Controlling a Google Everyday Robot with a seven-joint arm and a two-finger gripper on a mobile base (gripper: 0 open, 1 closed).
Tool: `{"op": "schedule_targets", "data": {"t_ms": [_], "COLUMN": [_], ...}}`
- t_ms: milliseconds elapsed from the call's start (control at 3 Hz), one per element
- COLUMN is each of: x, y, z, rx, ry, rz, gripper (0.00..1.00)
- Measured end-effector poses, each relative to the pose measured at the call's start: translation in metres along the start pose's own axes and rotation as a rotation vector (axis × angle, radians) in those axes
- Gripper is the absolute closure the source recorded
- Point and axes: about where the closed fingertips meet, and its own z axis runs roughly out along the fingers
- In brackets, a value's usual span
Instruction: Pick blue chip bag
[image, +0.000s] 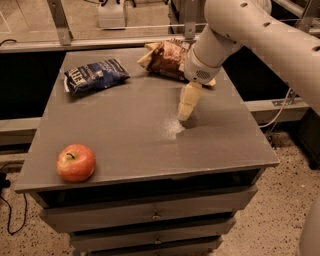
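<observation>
Beneath the gripper (184, 113) spreads a gray table (125, 132), a brown chip bag (164, 60) just behind it, a red apple (76, 162) well apart.

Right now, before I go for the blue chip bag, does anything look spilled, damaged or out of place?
Nothing stands out. The blue chip bag lies intact at the table's rear left, the brown chip bag at the rear, the apple front left. The gripper hangs mid-table, touching none.

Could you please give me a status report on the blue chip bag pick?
Gripper low over grey table centre, holding nothing. Small crinkly navy-blue chip bag flat at far left, untouched. Nothing between them; larger brown chip bag behind gripper.
</observation>
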Motion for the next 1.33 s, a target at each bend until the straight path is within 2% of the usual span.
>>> {"op": "schedule_targets", "data": {"t_ms": [333,667,1000,1333], "x": [0.0,-0.01,-0.033,-0.062], "y": [0.0,-0.007,-0.034,-0.068], "z": [0.0,0.008,0.027,0.039], "rx": [0.0,0.012,0.03,0.046], "ry": [0.0,-0.033,-0.101,-0.198], "rz": [0.0,-0.013,-0.003,0.029], "gripper": [0.0,0.0,0.0,0.0]}}
